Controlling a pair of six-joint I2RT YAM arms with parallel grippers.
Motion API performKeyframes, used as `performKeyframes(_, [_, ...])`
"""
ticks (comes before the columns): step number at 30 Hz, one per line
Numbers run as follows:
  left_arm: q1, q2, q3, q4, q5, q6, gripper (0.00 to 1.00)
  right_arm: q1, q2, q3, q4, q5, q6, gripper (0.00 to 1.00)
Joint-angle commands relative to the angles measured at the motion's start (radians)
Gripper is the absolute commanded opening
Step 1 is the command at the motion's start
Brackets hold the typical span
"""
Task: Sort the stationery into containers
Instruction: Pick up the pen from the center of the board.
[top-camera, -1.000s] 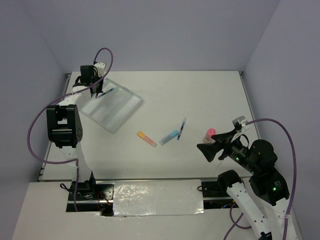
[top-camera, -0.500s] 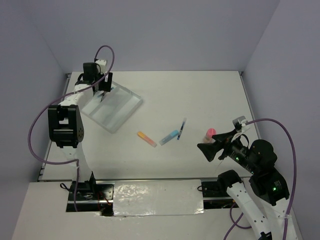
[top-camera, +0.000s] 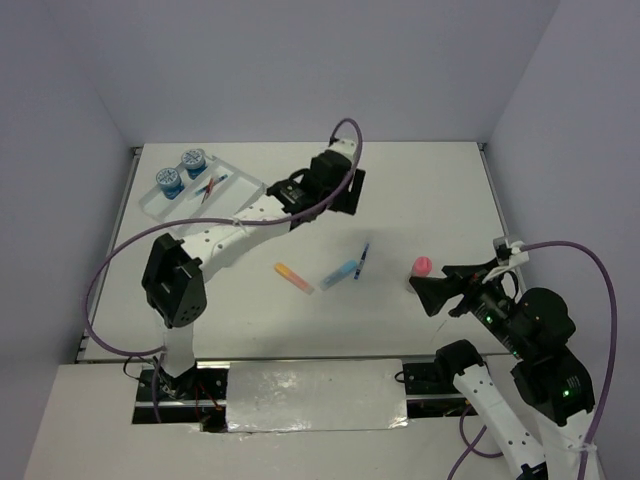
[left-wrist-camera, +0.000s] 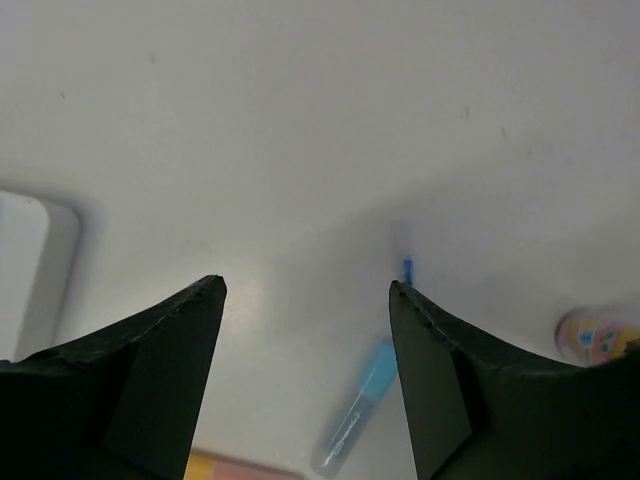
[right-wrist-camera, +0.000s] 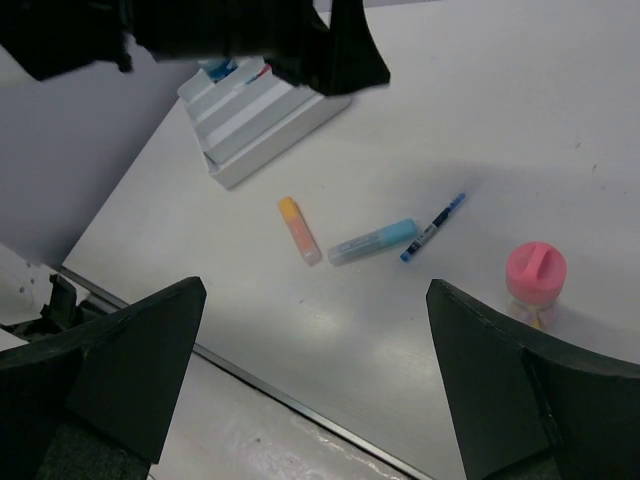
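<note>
Looking through the left wrist camera, I see the left gripper (left-wrist-camera: 305, 292) hanging with its jaws spread wide and nothing between them, over bare table (left-wrist-camera: 300, 120). The pen (left-wrist-camera: 408, 268) lies just ahead of its right finger. The blue marker (left-wrist-camera: 355, 425) lies under the gap, nearer that same finger. The orange marker (left-wrist-camera: 228, 467) only pokes in at the bottom edge. The glue stick (left-wrist-camera: 590, 336) stands well off to the right. The tray (left-wrist-camera: 35, 250) shows just a rounded corner far to the left, well apart from the fingers.

The right gripper (right-wrist-camera: 315, 292) is likewise spread wide and empty, held over the near table edge. Ahead of it the orange marker (right-wrist-camera: 298, 228), blue marker (right-wrist-camera: 372, 241) and pen (right-wrist-camera: 433, 227) lie in a loose row with open table all round. I cannot tell whether the blue marker touches the pen. The glue stick (right-wrist-camera: 536, 280) stands upright by itself ahead of the right finger.

From above, two rolls (top-camera: 169, 181) and thin pens (top-camera: 210, 187) sit in the tray (top-camera: 245, 190), behind the left gripper (top-camera: 345, 200).
</note>
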Motion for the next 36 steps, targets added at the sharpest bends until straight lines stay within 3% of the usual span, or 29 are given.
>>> performKeyframes(1, [-0.03,0.049,-0.043,-0.016,0.009,-0.075,0.78,0.003,-0.017,0.058,-0.034,0.014,0.019,1.0])
performKeyframes(3, [-0.056,0.111,0.004,-0.065,0.059,-0.045,0.77,0.003,-0.025,0.063,-0.042,0.0,0.022,1.0])
performKeyframes(8, [-0.138,0.249,0.098,-0.163,-0.023,-0.058,0.77,0.003,-0.036,0.067,-0.045,-0.029,0.035,1.0])
performKeyframes(21, [-0.165,0.349,0.093,-0.097,0.082,-0.065,0.72,0.003,-0.033,0.034,0.009,-0.084,0.055,1.0])
performKeyframes(31, [-0.182,0.424,0.126,-0.097,0.085,-0.061,0.58,0.002,-0.042,0.011,0.017,-0.089,0.056,1.0])
performKeyframes(36, [-0.185,0.441,0.123,-0.096,0.096,-0.067,0.38,0.003,-0.041,0.018,0.012,-0.084,0.051,1.0])
